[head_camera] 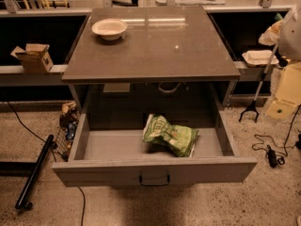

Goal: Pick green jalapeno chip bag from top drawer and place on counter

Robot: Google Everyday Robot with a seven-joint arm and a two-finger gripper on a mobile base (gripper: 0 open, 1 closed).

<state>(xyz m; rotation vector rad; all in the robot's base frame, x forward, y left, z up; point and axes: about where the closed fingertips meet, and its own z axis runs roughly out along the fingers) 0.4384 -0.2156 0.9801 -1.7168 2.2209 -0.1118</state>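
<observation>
The green jalapeno chip bag [170, 135] lies crinkled on the floor of the top drawer [155, 171], slightly right of centre. The drawer is pulled fully open, with its dark pull handle [154, 181] at front centre. The counter [153, 41] is the glossy grey-brown top above the drawer. My gripper shows in this view. It is the pale, blurred part [289, 32] at the right edge, well away from the bag.
A white bowl [109, 28] stands at the counter's back left. A cardboard box [33, 57] sits on the left side shelf, a white tray [258, 57] on the right one. A black-tipped reacher pole [254, 105] leans at the right. Cables and a black bar [33, 173] lie on the floor.
</observation>
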